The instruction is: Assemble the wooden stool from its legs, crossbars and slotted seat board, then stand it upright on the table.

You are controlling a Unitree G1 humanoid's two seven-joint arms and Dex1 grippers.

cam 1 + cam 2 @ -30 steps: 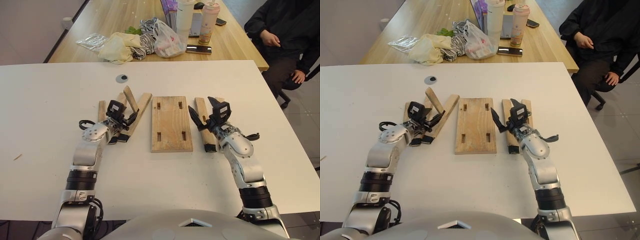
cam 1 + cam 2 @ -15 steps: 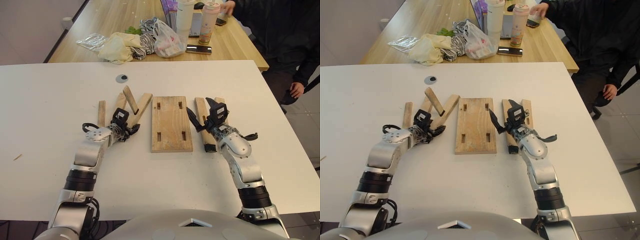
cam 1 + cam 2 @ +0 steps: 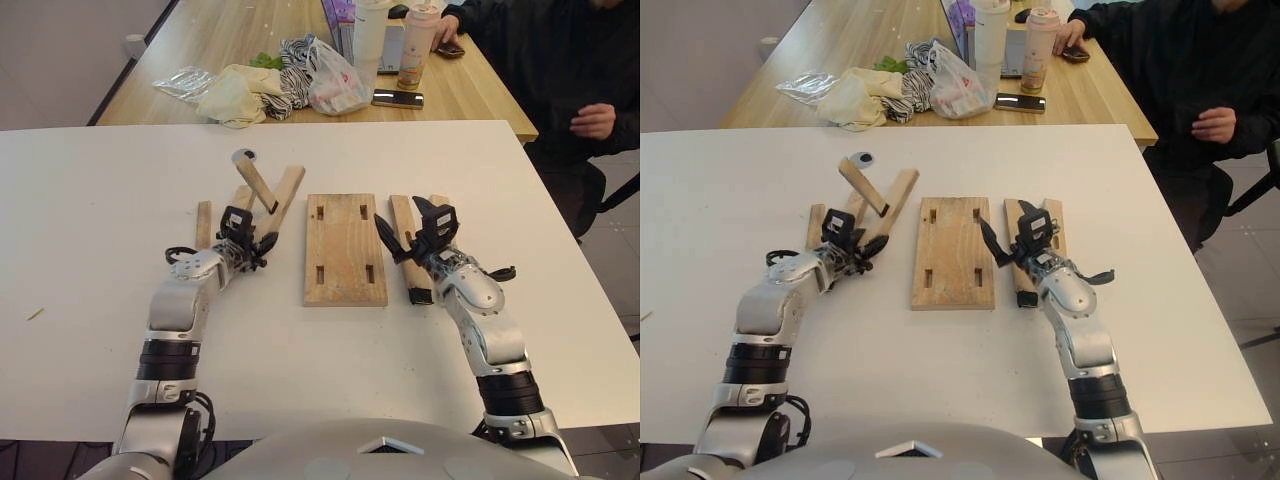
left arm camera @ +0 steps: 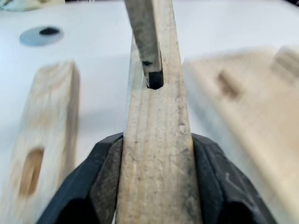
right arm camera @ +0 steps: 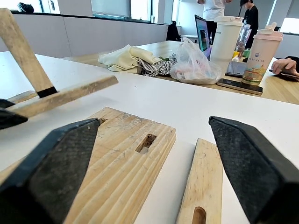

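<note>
A: Where does the robot have the stool parts?

B: Its left claw (image 3: 250, 245), left of centre in the head view, is clamped on a pale wooden leg with a slot (image 3: 275, 210). A short dark-tipped wooden crossbar (image 3: 258, 186) stands tilted out of that slot. The flat rectangular seat board with four slots (image 3: 345, 248) lies on the white bench (image 3: 100, 200) at centre frame. The right claw (image 3: 405, 224) hangs spread wide over two more wooden legs (image 3: 401, 215) just right of the board.

A: So what does the step call for?

B: Most likely lifting the leg with that crossbar already fitted, to pass to the right claw. The crossbar leans, but its end is seated in the leg up to the dark band. The left arm should hold the leg steady without twisting, or the joint may bind or pop out. The right claw would do best to close on that leg near its middle, clear of the crossbar.

A: Any writing to read?

B: None on the wood. The pink-capped bottle (image 3: 418, 45) at the top of the frame carries a printed label, too small to read.
</note>
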